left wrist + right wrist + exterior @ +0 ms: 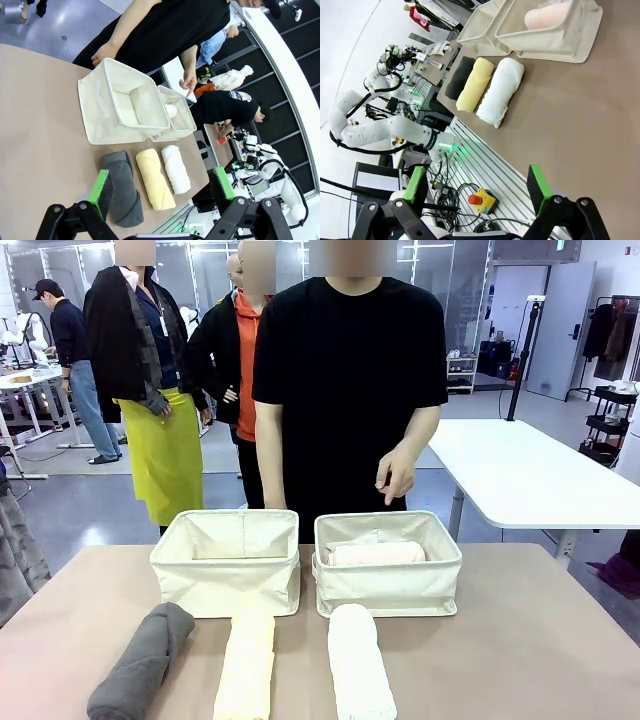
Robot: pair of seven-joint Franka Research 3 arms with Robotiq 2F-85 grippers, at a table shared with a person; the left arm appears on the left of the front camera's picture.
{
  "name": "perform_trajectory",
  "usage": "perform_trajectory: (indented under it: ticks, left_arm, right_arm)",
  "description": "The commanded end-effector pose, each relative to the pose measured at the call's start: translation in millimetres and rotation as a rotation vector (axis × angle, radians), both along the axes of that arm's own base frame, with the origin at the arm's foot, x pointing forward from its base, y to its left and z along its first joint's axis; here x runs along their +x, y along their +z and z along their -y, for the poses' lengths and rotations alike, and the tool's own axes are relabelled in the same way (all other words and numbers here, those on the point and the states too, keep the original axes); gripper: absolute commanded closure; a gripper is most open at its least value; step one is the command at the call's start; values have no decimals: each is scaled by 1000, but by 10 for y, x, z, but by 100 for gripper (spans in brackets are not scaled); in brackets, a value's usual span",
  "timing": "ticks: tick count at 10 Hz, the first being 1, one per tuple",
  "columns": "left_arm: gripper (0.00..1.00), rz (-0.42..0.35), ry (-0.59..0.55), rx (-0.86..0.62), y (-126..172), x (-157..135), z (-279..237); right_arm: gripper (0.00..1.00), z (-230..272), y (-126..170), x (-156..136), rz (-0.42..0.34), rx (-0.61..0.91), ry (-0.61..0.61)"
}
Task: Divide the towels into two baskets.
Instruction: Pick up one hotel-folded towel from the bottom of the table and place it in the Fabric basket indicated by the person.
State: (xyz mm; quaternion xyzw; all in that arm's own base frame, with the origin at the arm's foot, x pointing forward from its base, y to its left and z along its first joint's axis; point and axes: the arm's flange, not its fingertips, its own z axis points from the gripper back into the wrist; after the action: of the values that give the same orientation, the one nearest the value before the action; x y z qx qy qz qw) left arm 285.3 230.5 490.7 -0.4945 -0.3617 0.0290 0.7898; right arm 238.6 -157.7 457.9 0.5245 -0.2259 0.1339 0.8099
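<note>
Grey towel (140, 665), yellow towel (246, 668) and white towel (360, 665) lay at the bench's (540, 640) near edge, pink towel (377, 554) inside the right basket (388, 592). Both sets of jaws stood wide open, empty.

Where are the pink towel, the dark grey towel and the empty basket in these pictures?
pink towel (377, 554): front view, middle of the roll's visible top side.
dark grey towel (145, 660): front view, middle of the roll.
empty basket (225, 585): front view, middle of its near fabric wall.
</note>
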Motion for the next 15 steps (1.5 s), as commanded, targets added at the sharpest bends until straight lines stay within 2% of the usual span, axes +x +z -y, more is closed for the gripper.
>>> perform_trajectory:
  ticks: [1, 9, 10, 11, 12, 15]
  left_arm:
    - [0, 26, -3, -16, 19, -10, -15]
    - [0, 26, -3, -16, 19, -10, -15]
    - [0, 26, -3, -16, 19, -10, -15]
    - [0, 26, -3, -16, 19, -10, -15]
    - [0, 26, -3, -16, 19, -10, -15]
    - [0, 26, -3, -16, 19, -10, -15]
  right_arm:
    - [0, -31, 24, -7, 20, 8, 0]
    - [0, -31, 24, -7, 20, 8, 0]
    - [0, 0, 0, 0, 0, 0, 0]
    - [0, -95, 95, 46, -37, -27, 3]
    - [0, -233, 214, 150, -122, -28, -32]
    - [0, -1084, 582, 544, -367, -161, -57]
